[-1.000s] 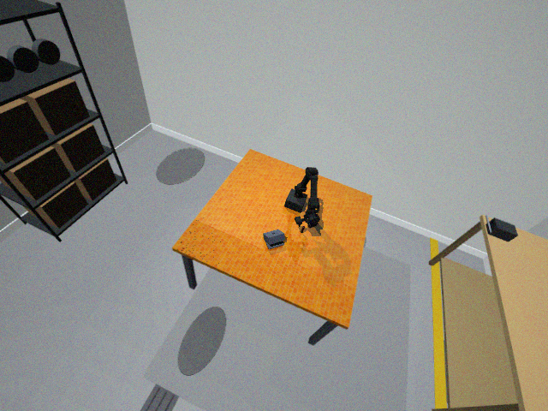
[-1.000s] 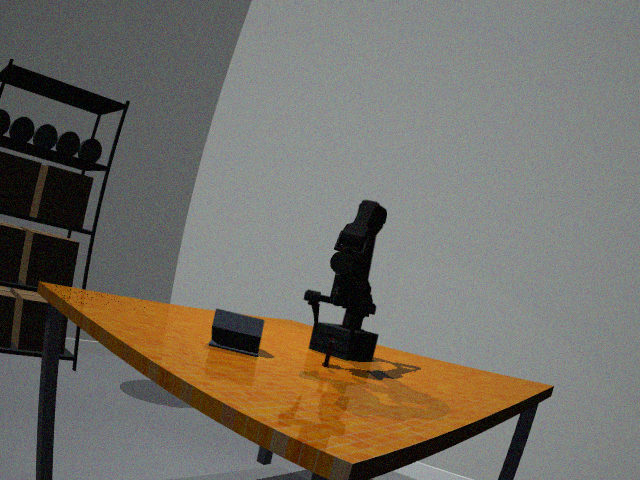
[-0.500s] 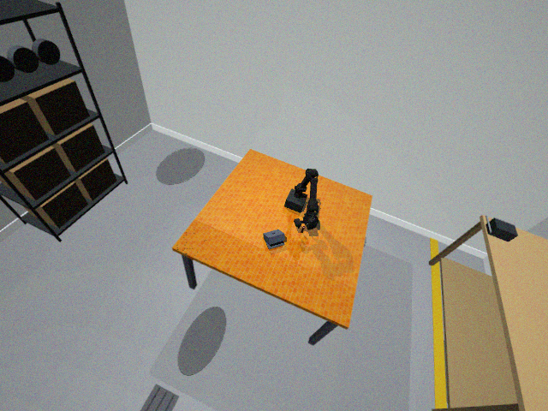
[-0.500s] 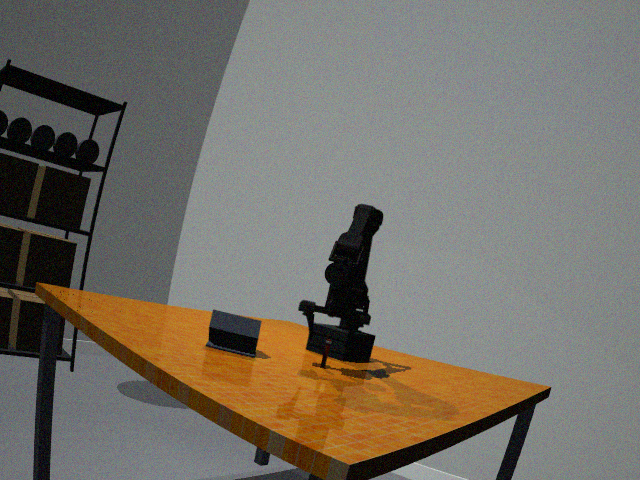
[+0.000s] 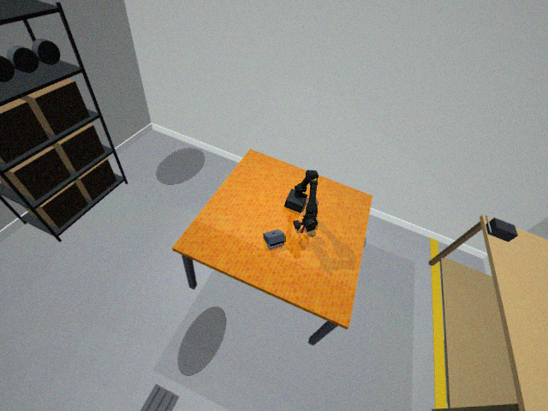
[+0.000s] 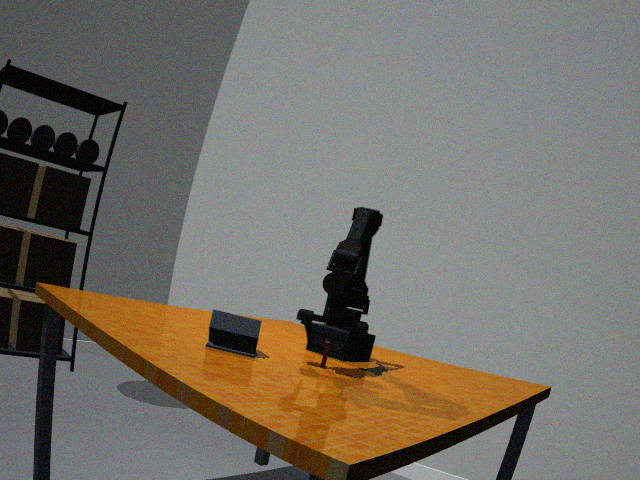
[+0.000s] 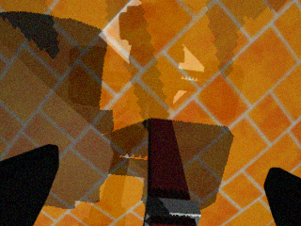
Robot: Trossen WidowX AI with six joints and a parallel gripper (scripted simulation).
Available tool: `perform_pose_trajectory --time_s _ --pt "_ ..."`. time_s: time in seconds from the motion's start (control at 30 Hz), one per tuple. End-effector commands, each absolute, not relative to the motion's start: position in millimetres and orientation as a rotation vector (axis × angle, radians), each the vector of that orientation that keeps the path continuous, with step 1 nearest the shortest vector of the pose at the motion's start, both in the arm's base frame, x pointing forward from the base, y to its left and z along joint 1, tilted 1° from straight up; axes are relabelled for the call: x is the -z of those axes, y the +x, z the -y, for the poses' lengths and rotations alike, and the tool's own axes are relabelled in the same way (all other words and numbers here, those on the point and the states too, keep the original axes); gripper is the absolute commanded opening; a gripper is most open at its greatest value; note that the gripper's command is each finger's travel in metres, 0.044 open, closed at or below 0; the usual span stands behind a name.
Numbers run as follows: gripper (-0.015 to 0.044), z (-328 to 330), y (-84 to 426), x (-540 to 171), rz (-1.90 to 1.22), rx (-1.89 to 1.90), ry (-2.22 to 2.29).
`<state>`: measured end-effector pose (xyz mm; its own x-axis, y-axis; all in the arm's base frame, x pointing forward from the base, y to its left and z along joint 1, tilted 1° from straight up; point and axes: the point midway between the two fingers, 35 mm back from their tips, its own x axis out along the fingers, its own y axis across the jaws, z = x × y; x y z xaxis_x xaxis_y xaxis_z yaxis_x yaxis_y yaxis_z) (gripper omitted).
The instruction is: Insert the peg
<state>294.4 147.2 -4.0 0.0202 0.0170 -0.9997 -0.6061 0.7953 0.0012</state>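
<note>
The dark red peg [image 6: 325, 354] [image 7: 166, 160] stands upright on the table. In the wrist view it looks flat-sided, with a grey band near its upper end at the bottom edge of the picture. My gripper [image 5: 304, 230] [image 6: 331, 343] [image 7: 164, 159] is open and low over the table, its fingers apart on either side of the peg with gaps on both sides. Nothing is held. The grey-blue sloped panel [image 5: 275, 240] [image 6: 235, 324] stands apart from the gripper. A small dark spot on its upper face in the top camera looks like the hole; its shape is too small to tell.
The orange table [image 5: 229, 221] [image 6: 155, 330] carries the arm's base [image 5: 295, 201], behind the gripper. The panel is to the left of the peg in the top and exterior views. Shadows of the arm fall across the table. A shelf rack [image 5: 99, 116] [image 6: 95, 217] stands off the table at the left.
</note>
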Motion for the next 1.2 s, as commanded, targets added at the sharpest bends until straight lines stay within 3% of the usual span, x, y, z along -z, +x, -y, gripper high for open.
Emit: perform_pose_trajectory --time_s 0.0,0.07,0.57,0.8,1.17 --pt "0.044 -147.2 293.1 10.6 -1.492 -0.516 -0.496" --pt "0.044 -147.2 293.1 10.9 -1.492 -0.516 -0.496" --pt "0.0046 -146.8 293.7 7.7 -1.488 -0.516 -0.501" --pt "0.0 -146.8 293.7 7.7 -1.488 -0.516 -0.501" --pt "0.0 -146.6 294.5 -39.7 -1.49 -0.516 -0.498"
